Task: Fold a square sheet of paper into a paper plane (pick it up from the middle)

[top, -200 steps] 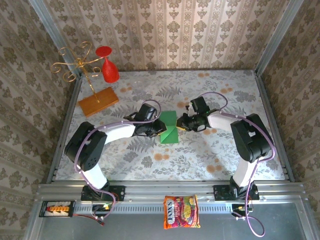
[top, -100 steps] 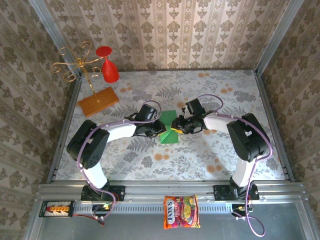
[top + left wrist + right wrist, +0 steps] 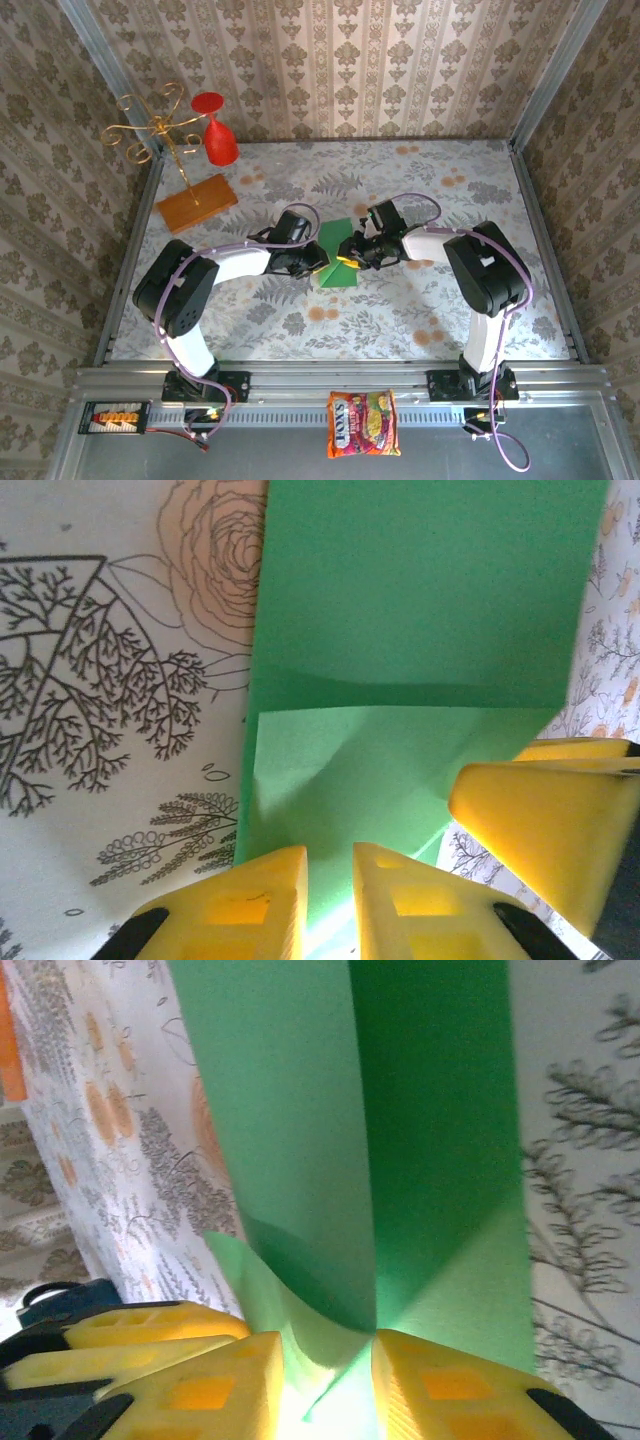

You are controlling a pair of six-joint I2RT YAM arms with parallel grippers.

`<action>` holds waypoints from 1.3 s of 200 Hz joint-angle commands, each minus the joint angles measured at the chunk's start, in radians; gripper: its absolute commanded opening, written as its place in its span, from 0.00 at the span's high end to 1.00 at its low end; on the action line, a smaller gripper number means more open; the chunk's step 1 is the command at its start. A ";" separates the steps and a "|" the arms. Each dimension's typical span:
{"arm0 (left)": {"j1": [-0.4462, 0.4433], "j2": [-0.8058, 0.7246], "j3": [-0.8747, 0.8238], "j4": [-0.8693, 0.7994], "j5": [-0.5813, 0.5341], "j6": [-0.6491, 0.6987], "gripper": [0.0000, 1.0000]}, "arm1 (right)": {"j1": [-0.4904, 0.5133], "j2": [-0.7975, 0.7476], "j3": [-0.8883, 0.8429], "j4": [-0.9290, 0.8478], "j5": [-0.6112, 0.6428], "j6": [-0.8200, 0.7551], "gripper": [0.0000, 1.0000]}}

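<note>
The square sheet of paper (image 3: 333, 238), already partly folded, is being worked in the middle of the table (image 3: 420, 310), between the two arms. Over the last second the right gripper (image 3: 348, 254) is being brought leftward from beside the sheet's right edge, and it is now being held over the sheet itself, close to the left gripper (image 3: 318, 262), which is being kept in its place on the sheet's left side. In the left wrist view the left fingers (image 3: 265, 900) are being held nearly together with the near edge of a lighter folded flap drawn between them, but the sheet is not yet being pinched there. In the right wrist view a curled green flap is being taken up between the right fingers (image 3: 450, 1390), which are being held a little apart. Whether that flap is actually being clamped cannot be told. The approach is being judged as the start of the next fold, with one side to be anchored while the other is being turned over. The pointed dart shape is not yet being formed, so much of the folding is being left to do.
</note>
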 commanded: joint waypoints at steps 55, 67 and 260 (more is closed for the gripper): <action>0.024 -0.061 -0.034 -0.009 -0.011 -0.007 0.81 | 0.018 0.052 -0.008 0.093 -0.031 0.049 0.81; 0.028 -0.074 -0.039 -0.011 -0.014 -0.007 0.81 | 0.019 0.051 -0.011 0.098 -0.029 0.043 0.84; 0.119 -0.466 -0.187 0.350 0.066 -0.076 0.07 | -0.060 -0.230 0.054 0.427 -0.281 0.115 0.95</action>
